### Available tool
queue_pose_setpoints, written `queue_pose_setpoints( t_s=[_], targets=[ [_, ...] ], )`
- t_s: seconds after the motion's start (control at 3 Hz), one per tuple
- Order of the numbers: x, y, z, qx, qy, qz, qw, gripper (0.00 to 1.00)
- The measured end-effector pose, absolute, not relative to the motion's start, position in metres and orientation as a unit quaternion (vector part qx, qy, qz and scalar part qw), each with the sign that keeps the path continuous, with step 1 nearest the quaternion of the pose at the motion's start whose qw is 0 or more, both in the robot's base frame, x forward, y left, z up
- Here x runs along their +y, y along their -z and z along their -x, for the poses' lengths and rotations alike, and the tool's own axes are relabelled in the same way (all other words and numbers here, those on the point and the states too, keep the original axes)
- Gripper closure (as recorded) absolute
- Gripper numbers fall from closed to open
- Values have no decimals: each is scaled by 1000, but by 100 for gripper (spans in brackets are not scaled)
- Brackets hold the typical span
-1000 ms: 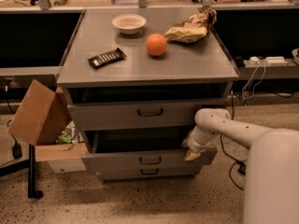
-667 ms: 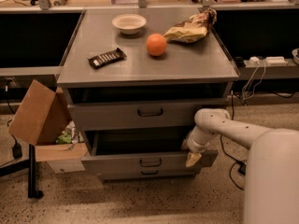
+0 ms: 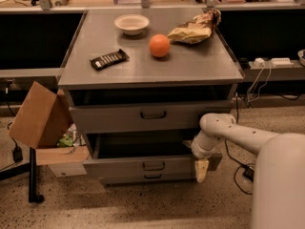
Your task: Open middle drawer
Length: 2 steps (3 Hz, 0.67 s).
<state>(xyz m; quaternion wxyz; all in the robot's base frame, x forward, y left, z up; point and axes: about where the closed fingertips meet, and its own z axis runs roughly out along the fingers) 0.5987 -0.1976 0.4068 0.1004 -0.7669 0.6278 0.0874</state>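
Note:
The middle drawer (image 3: 119, 167) is a wide grey drawer with a small dark centred handle (image 3: 153, 166). It stands pulled out from the cabinet, with a dark gap above its front. The taller-fronted top drawer (image 3: 109, 118) sits above it, slightly out. The thin bottom drawer (image 3: 152, 177) shows just under it. My gripper (image 3: 202, 170) points down at the right end of the middle drawer's front, right against its corner. My white arm (image 3: 238, 135) reaches in from the right.
On the cabinet top lie a white bowl (image 3: 132, 23), an orange (image 3: 159, 46), a crumpled chip bag (image 3: 193, 30) and a dark snack bar (image 3: 109, 59). An open cardboard box (image 3: 38, 116) and a black stand (image 3: 32, 175) sit to the left. Cables (image 3: 248, 171) lie on the floor to the right.
The middle drawer has slid a little further out towards the camera. My gripper has opened fully.

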Motion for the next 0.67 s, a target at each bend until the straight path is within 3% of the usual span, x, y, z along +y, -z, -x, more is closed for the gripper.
queue_pose_setpoints(
  t_s=[0.67],
  targets=[
    [-191,-410,-549,617,-116,774,79,0]
  ],
)
